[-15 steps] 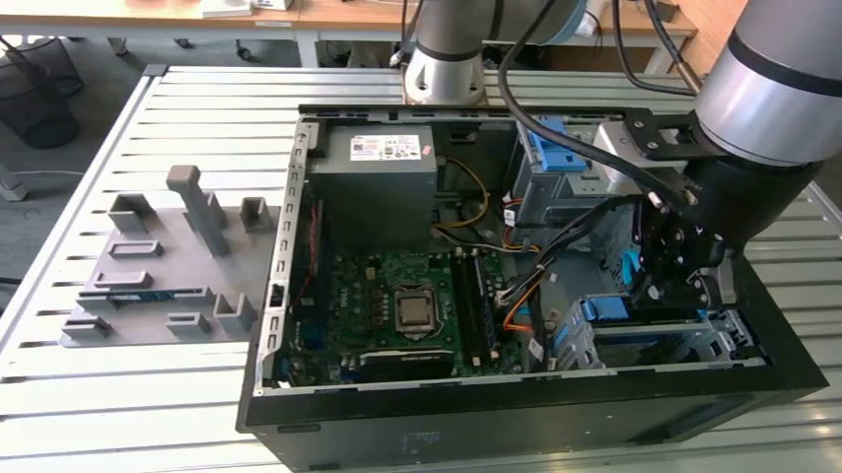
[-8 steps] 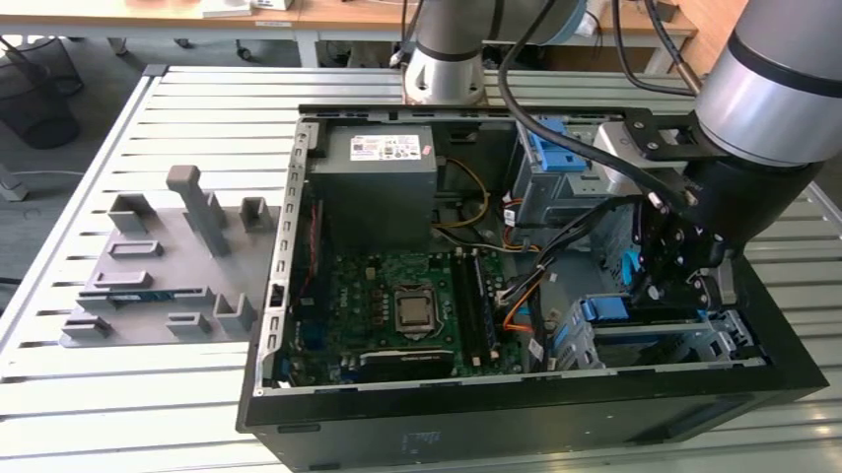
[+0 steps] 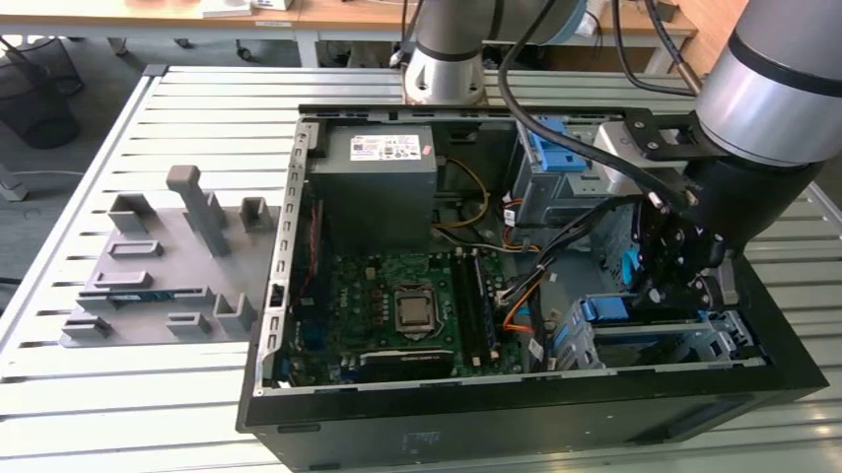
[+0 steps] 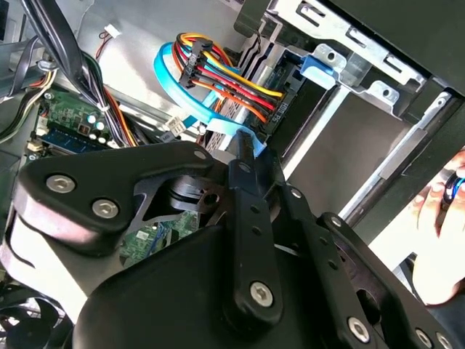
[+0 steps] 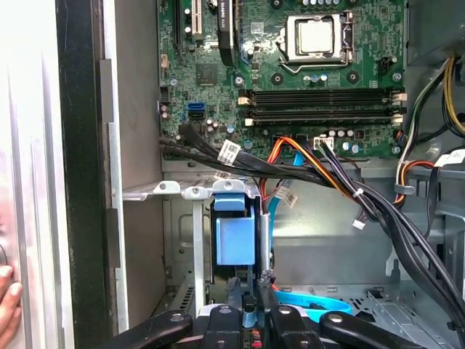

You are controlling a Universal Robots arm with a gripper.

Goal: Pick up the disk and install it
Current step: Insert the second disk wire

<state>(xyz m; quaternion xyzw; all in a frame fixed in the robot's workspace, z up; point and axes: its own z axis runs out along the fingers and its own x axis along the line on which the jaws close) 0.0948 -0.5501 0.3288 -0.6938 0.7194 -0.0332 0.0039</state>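
Blue-framed, the disk [image 5: 236,243] sits upright in the drive bay [image 3: 658,340] at the case's [image 3: 526,414] four o'clock corner, the jaws [image 5: 256,299] part open just above its edge.

A slatted grey metal table [image 3: 197,394] carries an open black computer case [image 3: 526,414], lying on its side with its circuit board facing up. Beside it, toward the exterior view's left, a grey fixture plate [image 3: 158,286] with upright blocks and slots rests flat on the slats, apart from the case.
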